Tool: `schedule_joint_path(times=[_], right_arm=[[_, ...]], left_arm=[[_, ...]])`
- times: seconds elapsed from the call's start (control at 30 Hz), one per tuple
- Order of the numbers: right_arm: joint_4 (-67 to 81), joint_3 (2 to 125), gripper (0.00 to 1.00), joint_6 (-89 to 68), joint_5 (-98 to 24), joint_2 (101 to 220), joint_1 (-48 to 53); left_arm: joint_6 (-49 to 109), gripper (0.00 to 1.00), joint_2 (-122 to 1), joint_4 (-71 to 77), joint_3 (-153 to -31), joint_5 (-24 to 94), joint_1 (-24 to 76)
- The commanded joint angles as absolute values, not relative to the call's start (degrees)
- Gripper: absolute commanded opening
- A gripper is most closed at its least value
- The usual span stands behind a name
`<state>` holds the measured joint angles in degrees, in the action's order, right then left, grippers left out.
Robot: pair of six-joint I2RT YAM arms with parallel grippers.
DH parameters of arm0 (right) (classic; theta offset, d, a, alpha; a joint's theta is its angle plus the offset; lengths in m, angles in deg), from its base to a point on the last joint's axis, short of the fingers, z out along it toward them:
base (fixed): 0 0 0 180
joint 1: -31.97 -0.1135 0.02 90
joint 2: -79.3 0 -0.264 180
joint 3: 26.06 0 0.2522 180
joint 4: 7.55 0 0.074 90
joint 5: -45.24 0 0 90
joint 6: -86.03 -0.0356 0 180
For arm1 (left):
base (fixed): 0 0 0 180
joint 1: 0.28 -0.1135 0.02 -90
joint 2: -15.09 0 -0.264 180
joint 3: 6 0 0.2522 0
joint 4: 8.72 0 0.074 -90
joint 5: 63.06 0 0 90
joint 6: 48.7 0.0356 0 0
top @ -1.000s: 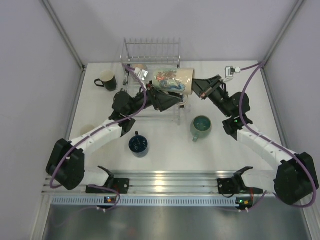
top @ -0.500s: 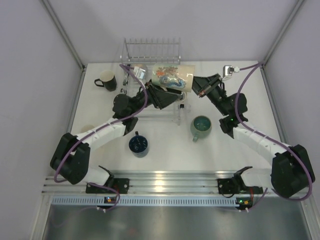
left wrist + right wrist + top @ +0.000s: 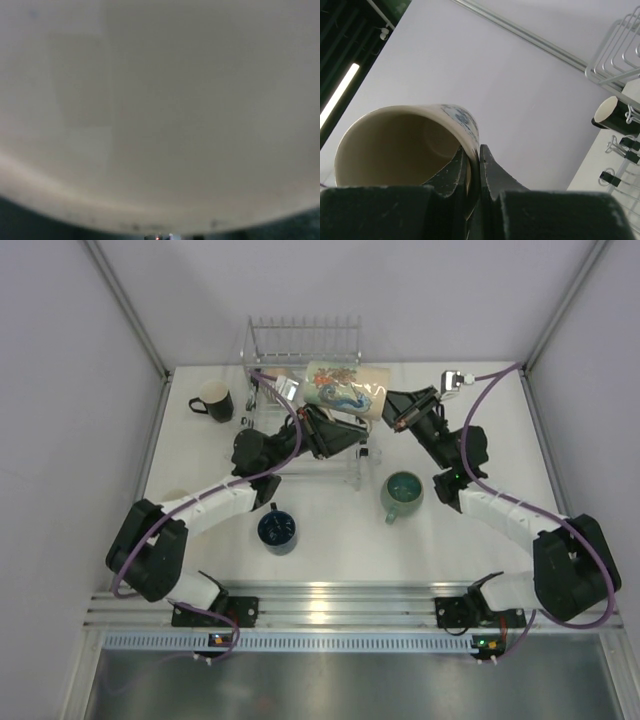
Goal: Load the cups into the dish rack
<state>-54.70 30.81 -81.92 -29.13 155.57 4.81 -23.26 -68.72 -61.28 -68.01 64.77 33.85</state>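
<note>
Three cups stand upright on the table point(image 3: 330, 560): a black cup point(image 3: 213, 400) left of the dish rack point(image 3: 300, 340), a dark blue cup point(image 3: 277, 530) near the front, and a teal-green cup point(image 3: 402, 493) to the right. A small yellowish cup point(image 3: 175, 498) peeks out beside the left arm. Black clips point(image 3: 611, 176) hang on the rack wires. The left arm reaches across the rack's front.

The tall cream cup point(image 3: 345, 388) lies on its side in the air over the rack's far right part, mouth toward the right gripper point(image 3: 392, 408). The right jaws are clenched on its rim, one finger inside, one outside. The left gripper point(image 3: 350, 425) is at the cup's near side. Its wrist view is all blurred cream wall, so I cannot tell if its jaws grip.
</note>
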Motion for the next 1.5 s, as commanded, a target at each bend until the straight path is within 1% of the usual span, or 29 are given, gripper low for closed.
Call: schedule_joint_path(times=[0.0, 0.07, 0.23, 0.33, 0.4, 0.43, 0.47, 0.53, 0.63, 0.8, 0.83, 0.93, 1.03, 1.13, 1.17, 1.2, 1.33, 1.47], right_arm=[[-60.15, 31.73, 0.00, -80.26, -24.73, 154.18, 3.40], [-59.10, 31.47, 0.01, -78.94, -23.76, 154.09, 3.31], [-56.02, 30.50, 0.06, -75.34, -22.88, 152.77, 3.49], [-55.84, 29.62, 0.15, -74.55, -21.83, 152.77, 3.84], [-56.11, 29.27, 0.24, -74.02, -20.86, 152.86, 4.10], [-56.45, 29.27, 0.24, -73.84, -20.51, 152.95, 4.19], [-56.72, 29.27, 0.29, -73.67, -20.07, 153.12, 4.28], [-56.81, 29.79, 0.35, -73.22, -18.67, 153.56, 4.37], [-56.90, 29.97, 0.40, -72.87, -17.61, 154.09, 4.54], [-57.42, 30.06, 0.49, -72.78, -15.85, 155.58, 4.63], [-57.86, 29.71, 0.52, -72.87, -15.06, 155.67, 4.63], [-58.48, 28.84, 0.57, -73.22, -14.01, 155.94, 4.98], [-58.22, 28.04, 0.67, -73.14, -12.95, 155.67, 6.03], [-56.03, 26.82, 0.72, -72.87, -12.95, 154.71, 7.62], [-54.45, 26.55, 0.78, -72.70, -13.03, 154.27, 8.58], [-53.39, 26.28, 0.80, -72.52, -13.04, 154.01, 9.02], [-46.98, 25.49, 0.83, -70.68, -11.99, 152.60, 11.66], [-38.81, 24.79, 0.84, -66.56, -11.72, 149.01, 13.33]], left_arm=[[-23.12, 0.12, -68.32, -66.68, -70.47, 64.21, 34.00], [-22.86, 0.00, -67.89, -66.50, -69.60, 63.25, 34.00], [-19.71, 0.00, -64.81, -60.81, -67.05, 60.44, 32.77], [-16.02, 0.00, -61.82, -56.33, -65.90, 59.29, 32.59], [-11.81, 0.00, -59.81, -51.59, -66.08, 59.02, 32.59], [-11.79, 0.00, -59.19, -51.56, -66.08, 59.02, 32.59], [-10.22, 0.00, -58.66, -49.21, -65.99, 58.59, 32.59], [-8.37, 0.00, -57.16, -46.92, -65.47, 57.97, 32.51], [-7.05, 0.00, -55.58, -45.50, -64.76, 57.18, 32.42], [-5.64, 0.00, -54.00, -44.45, -62.91, 56.22, 31.98], [-5.11, 0.00, -53.65, -43.92, -62.82, 55.78, 31.72], [-4.23, 0.00, -52.59, -42.08, -62.39, 54.81, 31.19], [-3.27, 0.00, -51.62, -39.80, -62.30, 54.19, 30.22], [-1.60, 0.00, -50.66, -36.02, -62.82, 53.31, 29.26], [-0.98, 0.00, -50.22, -34.70, -63.26, 53.14, 28.91], [-0.28, 0.00, -50.04, -33.47, -63.44, 52.79, 28.82], [5.24, 0.00, -48.81, -25.22, -65.02, 49.80, 28.11], [11.40, 0.00, -48.02, -12.91, -67.92, 40.94, 27.94]])
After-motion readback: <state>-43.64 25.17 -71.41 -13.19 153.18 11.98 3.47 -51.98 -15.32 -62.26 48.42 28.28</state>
